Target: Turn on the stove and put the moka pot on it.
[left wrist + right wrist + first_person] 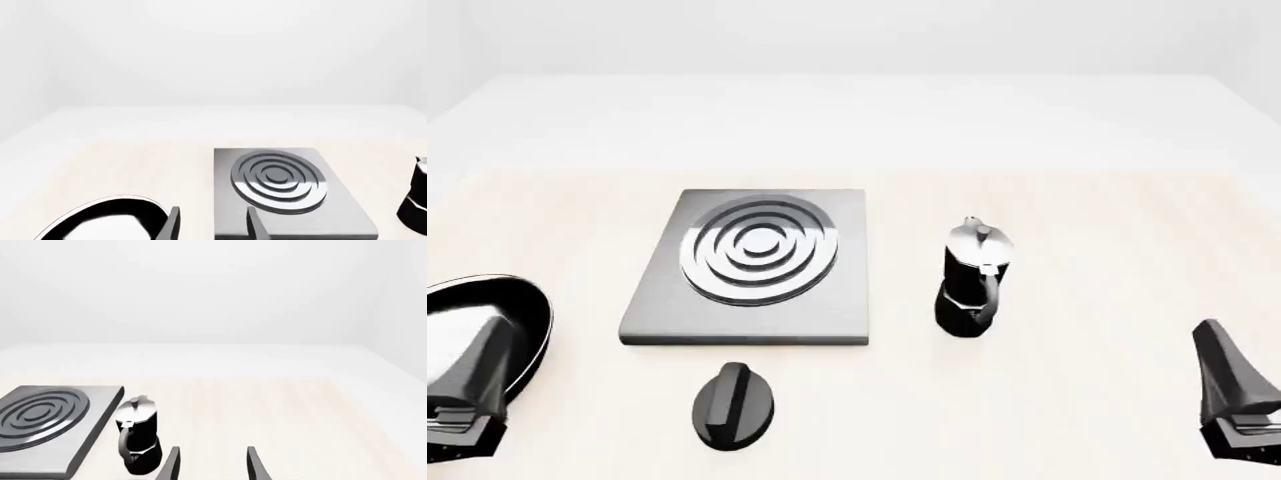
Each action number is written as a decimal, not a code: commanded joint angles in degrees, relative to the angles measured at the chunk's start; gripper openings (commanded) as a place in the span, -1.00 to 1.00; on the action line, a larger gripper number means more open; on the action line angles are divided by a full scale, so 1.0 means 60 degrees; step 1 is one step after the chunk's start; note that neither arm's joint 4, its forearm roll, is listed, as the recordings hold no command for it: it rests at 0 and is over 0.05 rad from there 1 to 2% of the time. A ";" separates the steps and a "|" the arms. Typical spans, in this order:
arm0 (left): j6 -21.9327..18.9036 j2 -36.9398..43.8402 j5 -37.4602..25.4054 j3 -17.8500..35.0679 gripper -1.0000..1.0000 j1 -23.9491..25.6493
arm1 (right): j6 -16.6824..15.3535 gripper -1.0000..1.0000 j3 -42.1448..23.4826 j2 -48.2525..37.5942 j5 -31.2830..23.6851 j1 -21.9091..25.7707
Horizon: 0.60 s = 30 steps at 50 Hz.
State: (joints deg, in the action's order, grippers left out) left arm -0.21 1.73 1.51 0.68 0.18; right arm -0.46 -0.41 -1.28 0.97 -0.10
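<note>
Moka pot: the moka pot [972,282] stands upright on the table [1068,220], just to the right of the stove slab and apart from it, its silver lid up and its black handle turned toward the near edge.
Moka pot and right gripper: in the right wrist view the moka pot [137,436] sits ahead of the right gripper [212,462] and off to the stove side of it, not between the fingers; in the front view the right gripper [1232,400] is well apart from the pot, low at the right edge.
Right gripper state: the two fingers stand spread with bare table between them, holding nothing.
Stove: the stove [755,268] lies flat left of the pot, ringed burner in the far half of the slab, nothing on it.
Knob: the black oval knob [735,404] lies on the table just in front of the slab's near edge, separate from it.
Left gripper: the left gripper [212,225] has its fingers parted and empty, with the slab's near corner showing beyond them.
Frying pan: the frying pan [521,310] lies at the far left, beside the left gripper.
Cut off: the pan is clipped by the frame and partly covered by the left arm; in the left wrist view only a sliver of the pot shows at the edge; both grippers are cropped at the side edges in the front view.
</note>
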 commanded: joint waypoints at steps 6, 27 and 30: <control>0.0062 -0.0161 -0.0396 0.0124 1.00 0.0215 | -0.0107 1.00 -0.0157 0.0171 -0.0324 0.0110; 0.0199 0.6072 -0.1213 0.4299 1.00 0.2911 | -0.0075 1.00 -0.0140 0.0205 -0.0434 0.0348; 0.0202 0.6690 -0.1480 0.4670 1.00 0.3416 | -0.0042 1.00 -0.0104 0.0202 -0.0439 0.0359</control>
State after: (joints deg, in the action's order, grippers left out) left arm 0.91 27.83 -3.16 18.72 12.64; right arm -1.04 -1.62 -0.21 -1.52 1.59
